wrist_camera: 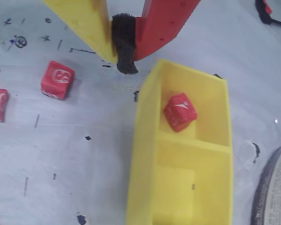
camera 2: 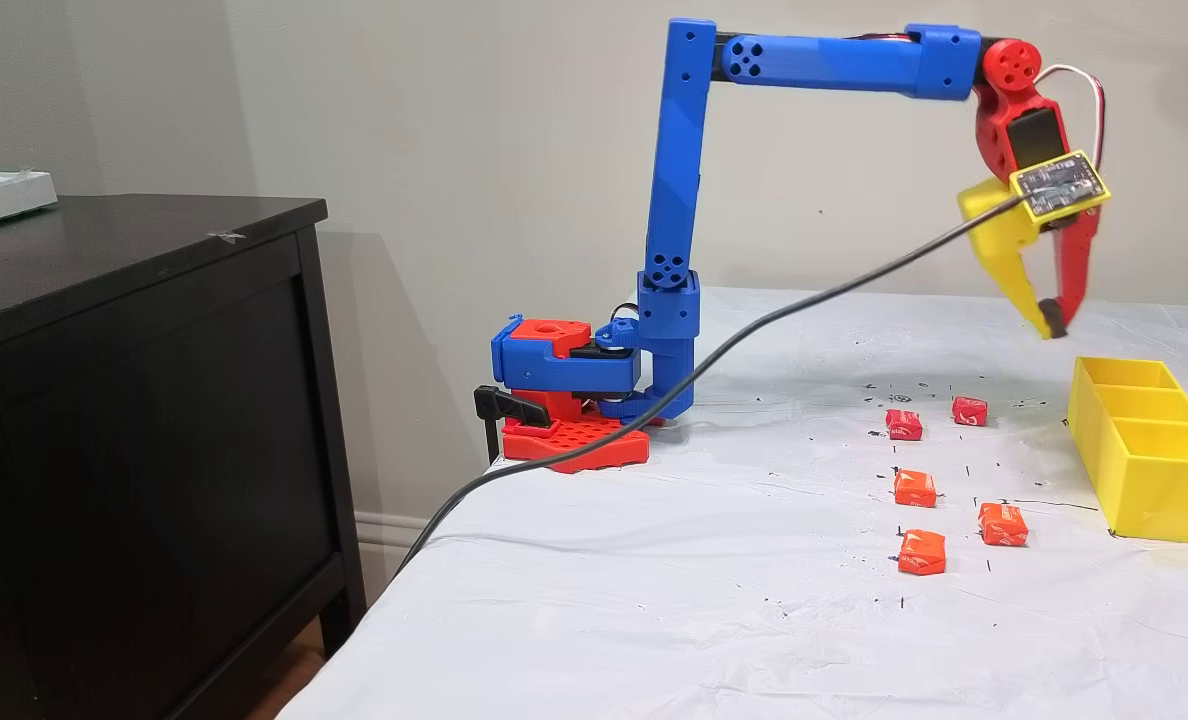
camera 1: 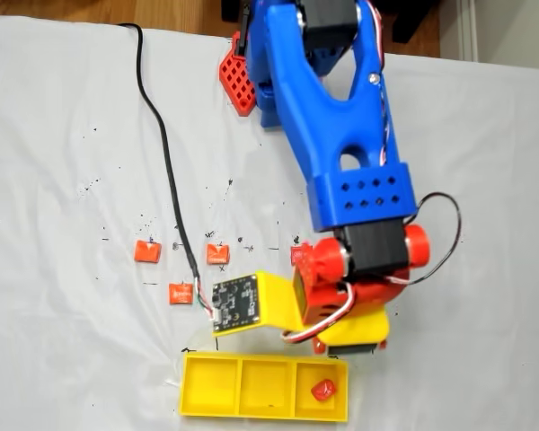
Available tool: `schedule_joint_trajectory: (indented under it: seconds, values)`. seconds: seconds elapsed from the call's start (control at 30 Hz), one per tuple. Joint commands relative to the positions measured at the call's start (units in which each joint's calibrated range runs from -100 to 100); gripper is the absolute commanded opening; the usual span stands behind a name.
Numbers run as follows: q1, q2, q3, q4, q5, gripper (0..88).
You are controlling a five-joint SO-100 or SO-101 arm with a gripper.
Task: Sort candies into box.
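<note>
Red candy point(wrist_camera: 180, 111) in box point(wrist_camera: 145, 140)

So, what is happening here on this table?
A blue robot arm is sorting candies into a yellow box with three compartments. One red candy already lies in an end compartment; the other two are empty. The gripper hangs above the table beside the box, its fingers closed on nothing. Three orange candies and two red ones wait on the white cloth.
</note>
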State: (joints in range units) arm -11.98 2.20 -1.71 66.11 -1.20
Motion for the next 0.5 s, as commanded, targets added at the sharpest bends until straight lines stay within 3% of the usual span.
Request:
schedule_joint_trajectory:
  seconds: [0.0,0.13,0.27,0.47]
  values:
    - [-1.2,-6.4,-2.8,5.5,1.6,0.2]
    - [-2.0,-7.3,2.8,4.9,2.2,1.0]
    - [-2.0,-5.1,4.5,5.7,2.4,15.2]
    - [-2.2,-4.6,8.4,4.4,2.8,22.6]
